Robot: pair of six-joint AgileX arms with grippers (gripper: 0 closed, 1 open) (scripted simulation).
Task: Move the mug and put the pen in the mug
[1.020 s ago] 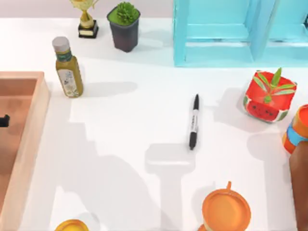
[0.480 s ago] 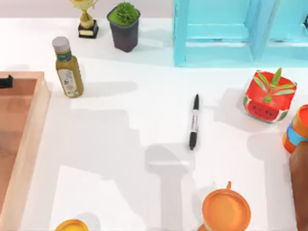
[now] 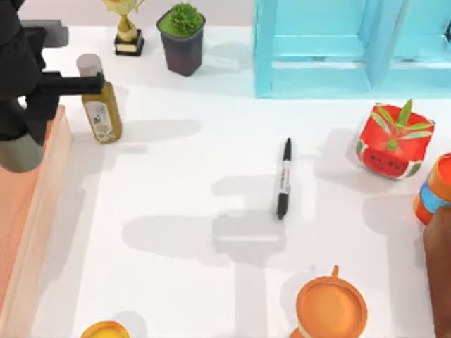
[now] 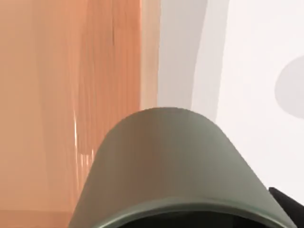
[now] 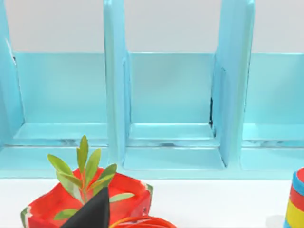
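Carrying: the small dark grey-olive matte cylindrical mug [image 3: 20, 149] hangs in the left gripper [image 3: 25, 113] at the far left of the table, over the rim of the orange wooden tray [image 3: 49, 204]; in the left wrist view the mug [image 4: 178, 166] sits directly below the camera, with the tray [image 4: 71, 95] on one side and the white table [image 4: 256, 57] on the other.
Left gripper state: clamped on the mug; finger contact itself is hidden by the arm.
Pen location: the slim black marker pen with a white label band [image 3: 283, 178] lies flat on the table right of centre, well apart from the mug.
Pen long axis: runs nearly front to back, tilted slightly.
Direction from mug to pen: toward the table's right and a little nearer the front edge.
Nearer arm: judged to be the right arm, since the pen lies on its half.
Right gripper: parked at the right, facing the turquoise partitioned shelf [image 5: 171, 114]; a dark tip [image 5: 90, 213] shows, finger state cannot be told.
Obstacle: the yellow-green oil bottle with a grey cap [image 3: 99, 102] stands just beside the left gripper.
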